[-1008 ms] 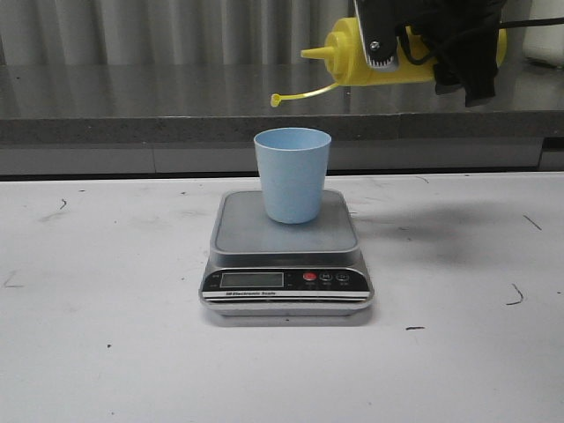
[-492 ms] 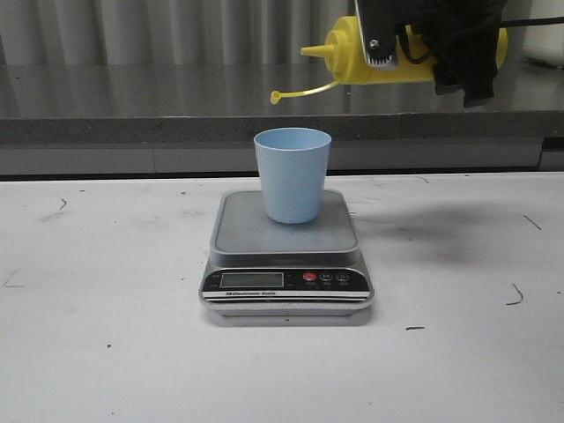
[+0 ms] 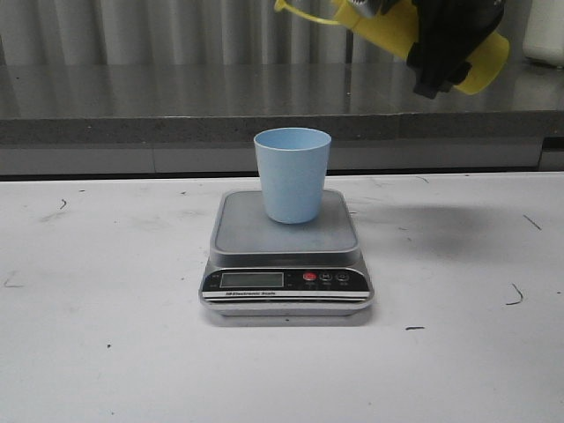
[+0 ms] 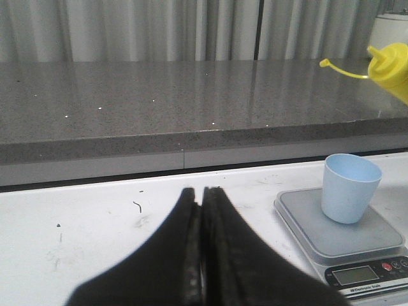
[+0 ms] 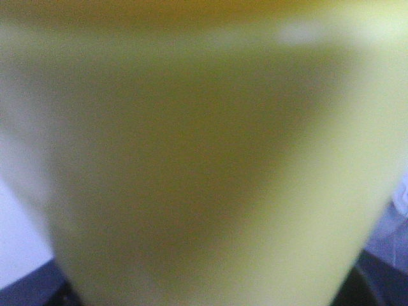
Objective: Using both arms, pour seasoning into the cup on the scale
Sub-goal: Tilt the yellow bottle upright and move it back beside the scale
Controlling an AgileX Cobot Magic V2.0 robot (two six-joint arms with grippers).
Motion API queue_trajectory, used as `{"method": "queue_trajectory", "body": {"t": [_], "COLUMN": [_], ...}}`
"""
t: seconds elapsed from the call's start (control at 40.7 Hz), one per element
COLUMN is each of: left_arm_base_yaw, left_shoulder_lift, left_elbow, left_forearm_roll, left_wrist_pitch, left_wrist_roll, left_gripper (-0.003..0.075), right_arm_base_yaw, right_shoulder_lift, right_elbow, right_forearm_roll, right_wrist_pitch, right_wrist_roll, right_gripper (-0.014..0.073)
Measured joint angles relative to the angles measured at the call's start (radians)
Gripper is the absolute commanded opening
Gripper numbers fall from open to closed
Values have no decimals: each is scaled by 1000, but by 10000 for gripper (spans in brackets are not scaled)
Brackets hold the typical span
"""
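Note:
The light blue cup (image 3: 293,176) stands upright on the silver scale (image 3: 242,231) at mid-table. High above it and to its right, my right gripper (image 3: 438,42) is shut on the yellow seasoning bottle (image 3: 389,26). The bottle is tilted with its nozzle end higher and toward the left, and its cap strap (image 3: 295,10) sticks out at the top edge. In the right wrist view the seasoning bottle (image 5: 204,159) is a yellow blur that fills the frame. My left gripper (image 4: 201,191) is shut and empty, low over the table left of the scale (image 4: 306,224) and cup (image 4: 349,188).
A grey stone ledge (image 3: 132,110) runs along the back of the white table (image 3: 106,352), with grey curtains behind it. A white object (image 3: 545,35) stands on the ledge at the far right.
The right gripper has turned the bottle from lying level, nozzle pointing left, to slanting with the nozzle raised. The nozzle and strap have swung up to the frame's top edge. The cup and scale are unmoved.

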Motion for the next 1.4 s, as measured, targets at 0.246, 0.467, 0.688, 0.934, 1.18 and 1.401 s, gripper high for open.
{"method": "queue_trajectory", "body": {"t": [0.246, 0.467, 0.688, 0.934, 1.18, 1.401], "left_arm_base_yaw": [0, 0, 0, 0, 0, 0], "left_shoulder_lift": [0, 0, 0, 0, 0, 0], "left_elbow": [0, 0, 0, 0, 0, 0], "left_forearm_roll": [0, 0, 0, 0, 0, 0], "left_wrist_pitch": [0, 0, 0, 0, 0, 0], "left_wrist_roll": [0, 0, 0, 0, 0, 0], "left_gripper": [-20, -20, -20, -20, -20, -20], "right_arm_base_yaw": [0, 0, -25, -133, -241, -259], "right_shoulder_lift": [-6, -6, -38, -151, -315, -446], "right_elbow": [0, 0, 0, 93, 319, 535], "right_forearm_roll": [0, 2, 5, 5, 3, -84], "right_wrist_pitch": [1, 3, 11, 36, -57, -337], "right_wrist_roll": [239, 491, 733, 774, 823, 960], "right_gripper": [299, 299, 299, 299, 297, 293]}}
